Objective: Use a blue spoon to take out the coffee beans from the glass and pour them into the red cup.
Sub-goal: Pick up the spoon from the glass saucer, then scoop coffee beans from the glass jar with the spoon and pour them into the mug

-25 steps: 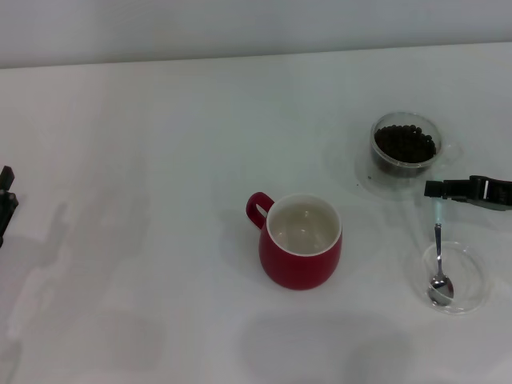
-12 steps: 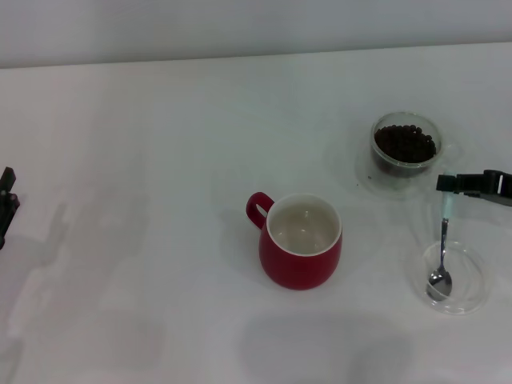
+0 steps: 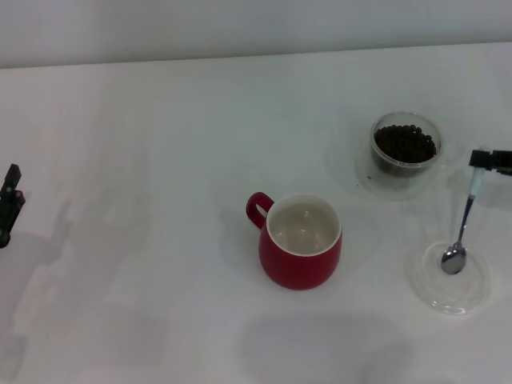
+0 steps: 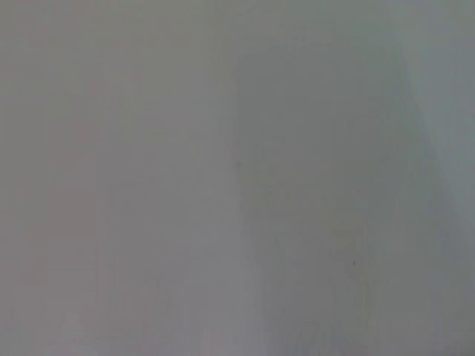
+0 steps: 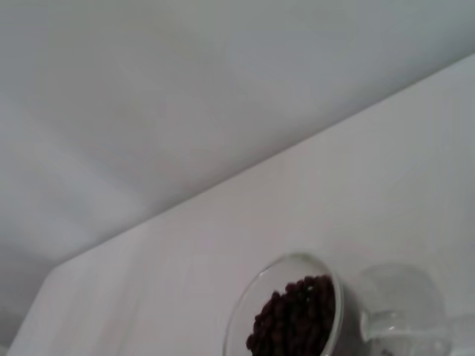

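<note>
Blue spoon (image 3: pixel 463 226) hangs gripped in right end effector (image 3: pixel 480 159), apparently clear of the shallow dish (image 3: pixel 472 294) below. Glass (image 3: pixel 406 145) just beside; red cup (image 3: pixel 301 241) well apart. Left end effector (image 3: pixel 10 204) parked at desk (image 3: pixel 160 144) edge, partly open.

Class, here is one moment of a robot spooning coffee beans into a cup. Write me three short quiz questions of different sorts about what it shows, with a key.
1. True or false: the red cup already holds coffee beans.
2. Which gripper holds the blue spoon? A) left B) right C) neither
3. Fill in: the coffee beans lie in the ____.

Key:
1. False. Its white inside is bare.
2. B. The right gripper pinches the spoon's pale handle at the right edge of the head view, with the spoon's bowl hanging over the clear dish. The left gripper is parked at the far left edge.
3. glass, beyond the dish.
</note>
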Controlling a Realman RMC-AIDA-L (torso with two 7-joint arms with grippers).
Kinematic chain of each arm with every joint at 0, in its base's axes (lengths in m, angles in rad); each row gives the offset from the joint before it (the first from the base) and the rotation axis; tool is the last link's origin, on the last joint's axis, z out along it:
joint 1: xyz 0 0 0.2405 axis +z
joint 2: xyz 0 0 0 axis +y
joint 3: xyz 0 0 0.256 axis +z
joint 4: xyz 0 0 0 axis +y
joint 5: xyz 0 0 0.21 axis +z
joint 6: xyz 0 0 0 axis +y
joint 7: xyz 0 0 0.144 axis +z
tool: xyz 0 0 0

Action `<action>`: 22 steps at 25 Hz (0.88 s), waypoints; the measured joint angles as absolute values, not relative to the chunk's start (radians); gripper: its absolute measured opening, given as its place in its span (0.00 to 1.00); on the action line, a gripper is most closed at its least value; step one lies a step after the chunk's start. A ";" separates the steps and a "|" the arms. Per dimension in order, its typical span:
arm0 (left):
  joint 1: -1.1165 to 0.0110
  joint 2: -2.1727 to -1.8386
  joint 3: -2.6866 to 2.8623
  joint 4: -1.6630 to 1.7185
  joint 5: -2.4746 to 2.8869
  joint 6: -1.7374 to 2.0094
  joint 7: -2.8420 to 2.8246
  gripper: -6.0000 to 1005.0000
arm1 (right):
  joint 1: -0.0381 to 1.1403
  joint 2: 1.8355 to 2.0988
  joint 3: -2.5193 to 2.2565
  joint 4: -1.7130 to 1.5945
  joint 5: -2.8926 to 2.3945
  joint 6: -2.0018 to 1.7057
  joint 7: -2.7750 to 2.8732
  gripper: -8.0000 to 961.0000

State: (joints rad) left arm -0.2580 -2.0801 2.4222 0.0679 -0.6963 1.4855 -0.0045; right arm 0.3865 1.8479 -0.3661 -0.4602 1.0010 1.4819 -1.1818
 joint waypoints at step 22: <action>-0.270 -2.080 2.428 0.085 -0.693 1.490 0.009 0.65 | 0.343 1.881 -0.268 -0.510 1.369 1.555 -1.268 0.16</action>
